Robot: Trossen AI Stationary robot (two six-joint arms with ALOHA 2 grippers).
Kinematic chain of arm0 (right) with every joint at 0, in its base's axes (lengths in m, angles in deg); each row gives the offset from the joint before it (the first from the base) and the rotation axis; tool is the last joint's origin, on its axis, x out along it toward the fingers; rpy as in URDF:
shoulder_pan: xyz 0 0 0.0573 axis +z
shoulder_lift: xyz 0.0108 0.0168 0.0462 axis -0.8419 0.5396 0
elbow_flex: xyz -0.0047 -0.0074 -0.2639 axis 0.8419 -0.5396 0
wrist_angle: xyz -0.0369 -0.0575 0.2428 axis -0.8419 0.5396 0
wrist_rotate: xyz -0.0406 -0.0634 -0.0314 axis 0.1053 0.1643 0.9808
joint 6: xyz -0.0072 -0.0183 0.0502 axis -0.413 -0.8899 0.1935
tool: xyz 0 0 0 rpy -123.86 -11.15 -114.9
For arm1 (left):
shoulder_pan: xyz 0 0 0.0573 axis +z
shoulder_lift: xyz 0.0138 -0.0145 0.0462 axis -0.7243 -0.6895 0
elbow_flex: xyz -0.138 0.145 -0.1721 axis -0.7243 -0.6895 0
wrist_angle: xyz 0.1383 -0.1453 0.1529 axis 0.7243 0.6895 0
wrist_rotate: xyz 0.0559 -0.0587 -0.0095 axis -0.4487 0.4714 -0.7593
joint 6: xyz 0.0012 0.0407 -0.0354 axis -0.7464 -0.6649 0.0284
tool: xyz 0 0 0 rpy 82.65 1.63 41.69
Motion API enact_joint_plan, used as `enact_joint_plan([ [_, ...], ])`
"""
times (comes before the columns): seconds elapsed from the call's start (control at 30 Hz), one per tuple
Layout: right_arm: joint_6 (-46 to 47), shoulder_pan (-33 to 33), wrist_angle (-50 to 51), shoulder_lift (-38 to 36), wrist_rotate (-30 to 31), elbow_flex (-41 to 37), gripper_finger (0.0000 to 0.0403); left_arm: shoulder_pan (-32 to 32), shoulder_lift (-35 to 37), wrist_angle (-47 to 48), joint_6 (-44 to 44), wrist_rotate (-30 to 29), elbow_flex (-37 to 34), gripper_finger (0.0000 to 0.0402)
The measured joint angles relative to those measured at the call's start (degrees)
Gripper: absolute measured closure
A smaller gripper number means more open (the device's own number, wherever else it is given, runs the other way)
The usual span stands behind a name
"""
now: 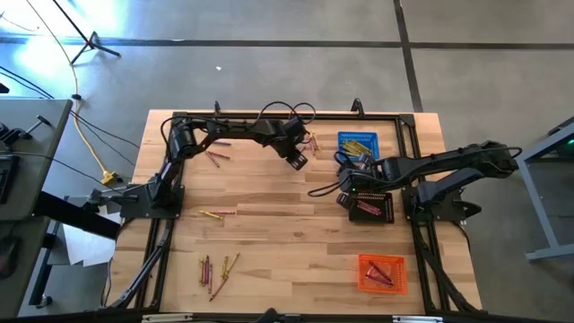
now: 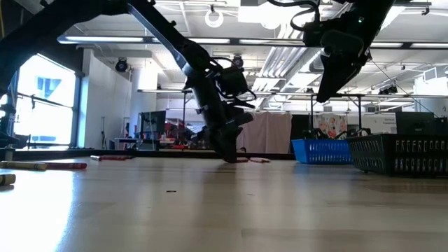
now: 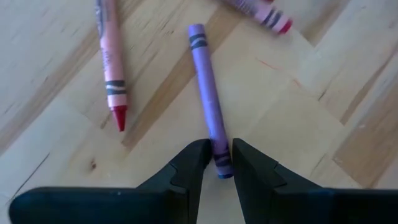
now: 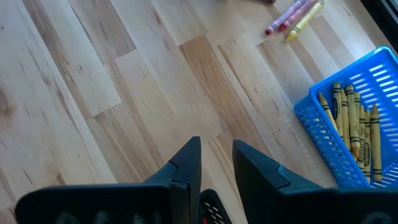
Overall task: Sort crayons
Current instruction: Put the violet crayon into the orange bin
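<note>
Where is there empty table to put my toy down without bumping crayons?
The widest bare wood lies mid-table, between the crayon cluster near the front edge and the orange basket. It is crowded at the back, around the left gripper, blue basket and black basket.

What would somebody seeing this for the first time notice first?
Probably the left gripper at the far middle of the table, its fingers partly open around the end of a purple crayon lying on the wood, with a red crayon beside it. Next, the three baskets on the right side: a blue basket of yellow crayons, a black basket and an orange basket nearest the front, with the right gripper hovering between blue and black.
</note>
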Motion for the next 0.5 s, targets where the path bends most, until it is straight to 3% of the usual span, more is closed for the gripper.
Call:
enact_joint_plan([
  [0.3, -0.02, 0.0, -0.04, 0.0, -0.02, 0.0, 0.0325, -0.89, -1.23, 2.61, 0.19, -3.38, 1.41, 0.0332],
  [0.5, -0.02, -0.01, -0.04, 0.0, 0.0, 0.0, 0.0325, -1.22, -0.98, 3.12, -1.65, -3.85, 1.36, 0.039],
])
